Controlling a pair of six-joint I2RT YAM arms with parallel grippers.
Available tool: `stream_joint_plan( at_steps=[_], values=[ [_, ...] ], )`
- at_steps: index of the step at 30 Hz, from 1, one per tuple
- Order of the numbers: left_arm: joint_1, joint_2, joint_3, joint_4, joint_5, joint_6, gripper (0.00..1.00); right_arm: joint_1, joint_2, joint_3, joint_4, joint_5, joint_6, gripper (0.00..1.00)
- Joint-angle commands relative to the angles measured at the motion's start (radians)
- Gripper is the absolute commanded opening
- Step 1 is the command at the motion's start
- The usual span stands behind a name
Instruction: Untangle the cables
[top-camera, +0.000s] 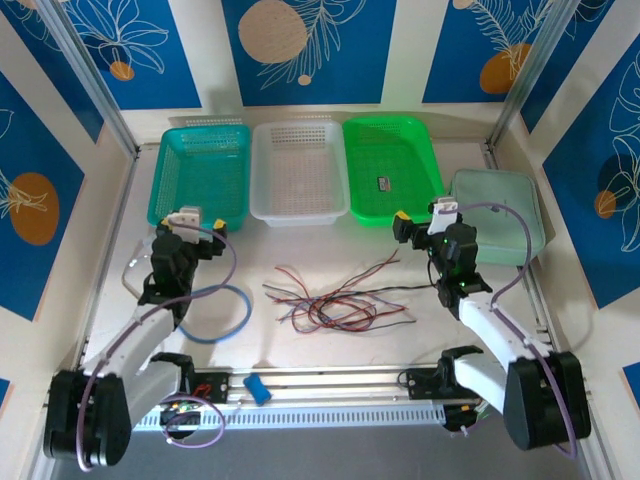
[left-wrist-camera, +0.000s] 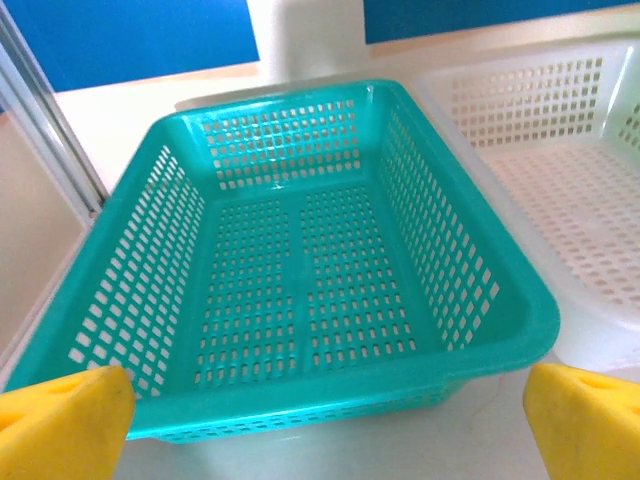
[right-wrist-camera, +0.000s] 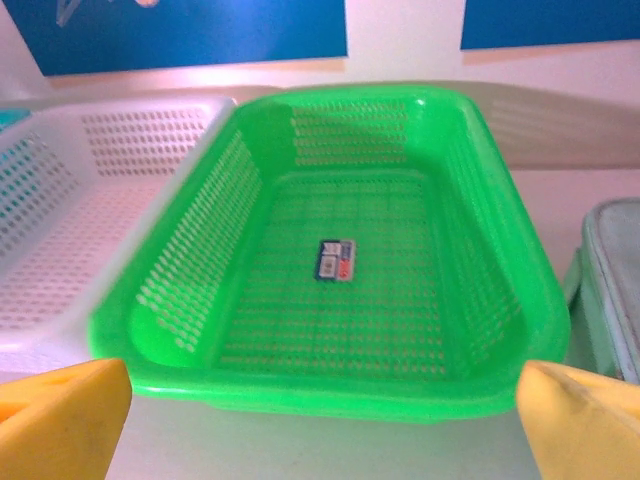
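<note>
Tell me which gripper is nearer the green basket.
Right. The right gripper hangs just before the green basket; the left gripper is before the teal basket, two baskets over.

The cables (top-camera: 338, 301) are seen as a loose bundle of very thin, flexible wires, red, black, brown-orange and pale grey-blue, laid flat on the pale desk (top-camera: 300, 250) near its middle. They are crossed and looped over one another, the knot being densest at the centre, where several red and dark loops overlap. Loose ends are fanned out to the left, while a few red and black strands are drawn out to the right and toward the far side.
</note>
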Motion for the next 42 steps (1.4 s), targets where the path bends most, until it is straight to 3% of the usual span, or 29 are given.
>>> stream_joint_plan(
  at_steps=[1, 4, 6, 12, 15, 18, 22, 25, 29, 35, 42],
  values=[
    [-0.035, -0.09, 0.065, -0.304, -0.085, -0.09, 0.99, 0.035, -0.077, 0.092, -0.292, 0.098, 0.112, 0.99],
    [-0.099, -0.159, 0.133, -0.52, -0.16, -0.203, 0.99, 0.054, -0.101, 0.184, -0.576, 0.09, 0.32, 0.99],
    [-0.151, -0.174, 0.193, -0.676, -0.177, -0.299, 1.0, 0.073, -0.099, 0.228, -0.717, 0.003, 0.463, 1.0],
    [-0.343, -0.092, 0.306, -0.888, -0.124, -0.498, 0.99, 0.217, -0.031, 0.271, -0.951, -0.079, 0.594, 0.95],
    [-0.452, -0.018, 0.347, -0.912, -0.134, -0.534, 1.0, 0.226, 0.059, 0.269, -0.955, -0.179, 0.627, 0.96],
    [-0.554, 0.047, 0.374, -0.901, -0.169, -0.552, 0.99, 0.229, 0.141, 0.293, -1.013, -0.159, 0.684, 0.94],
    [-0.638, 0.126, 0.393, -0.86, -0.173, -0.576, 0.99, 0.217, 0.188, 0.297, -0.986, -0.108, 0.665, 0.8],
    [-0.667, 0.187, 0.418, -0.862, -0.158, -0.584, 0.99, 0.173, 0.227, 0.309, -0.961, -0.097, 0.626, 0.65],
    [-0.69, 0.25, 0.432, -0.848, -0.139, -0.605, 1.0, 0.118, 0.309, 0.336, -0.921, -0.11, 0.568, 0.54],
    [-0.724, 0.308, 0.433, -0.801, -0.128, -0.64, 0.99, 0.088, 0.424, 0.385, -0.864, -0.096, 0.523, 0.44],
    [-0.76, 0.386, 0.471, -0.792, -0.143, -0.645, 0.99, 0.101, 0.525, 0.455, -0.828, -0.048, 0.475, 0.39]
  ],
)
